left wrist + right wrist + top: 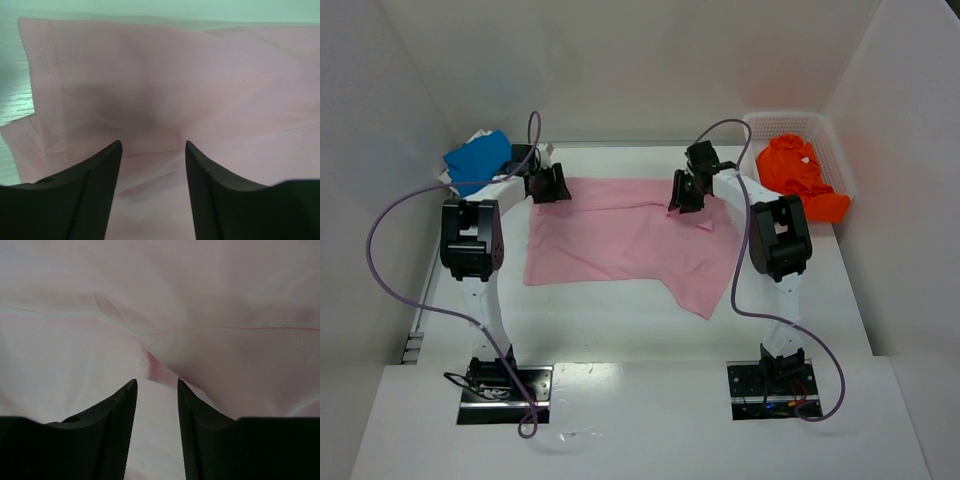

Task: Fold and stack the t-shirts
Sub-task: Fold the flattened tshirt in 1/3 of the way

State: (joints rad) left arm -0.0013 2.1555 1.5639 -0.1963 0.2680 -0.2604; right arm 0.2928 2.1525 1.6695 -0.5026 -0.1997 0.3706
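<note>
Far left, at about ten o'clock on the table (620,330): blue t-shirt (478,156) in a low heap, outside any container; next, left gripper (548,186) low over the far-left corner of the pink t-shirt (620,240), jaws apart, nothing clamped, side hem (47,75) off at ten o'clock from the tips; across the table's middle, that pink t-shirt spread flat, long axis from nine to three o'clock, near-right corner trailing toward five; then right gripper (156,381) at the far-right corner, jaws likewise apart, small raised fold (157,371) dead ahead at twelve, just beyond the tips, not yet pinched; probably a grab by the right gripper alone at the small fold next, the left moving off open, then a pull toward six; far right, at two o'clock, white basket (785,118) holding one crumpled orange t-shirt (798,172), nothing else visible inside
</note>
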